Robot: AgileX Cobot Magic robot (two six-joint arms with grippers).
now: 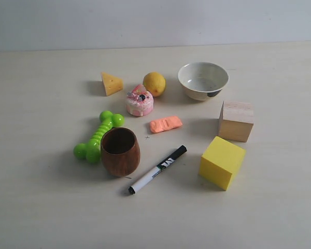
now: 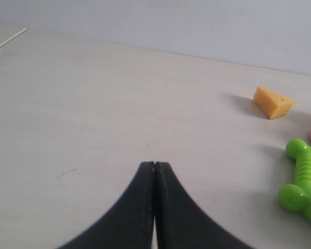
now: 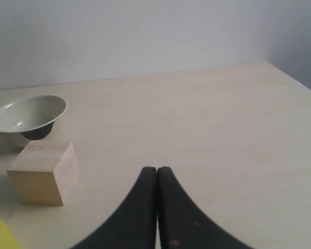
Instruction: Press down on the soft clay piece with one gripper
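Your pale worktop (image 1: 41, 207) carries a loose cluster of small things. Your left tool (image 2: 154, 165) and right tool (image 3: 157, 169) are each above bare worktop, both clenched with the black tips pressed together and nothing between them. A yellow cube (image 1: 222, 162) sits well to the right of the brown wooden cup (image 1: 119, 151). The soft clay piece (image 1: 165, 124), salmon-orange and lumpy, lies near the cup, behind it and to its right, apart from everything around it.
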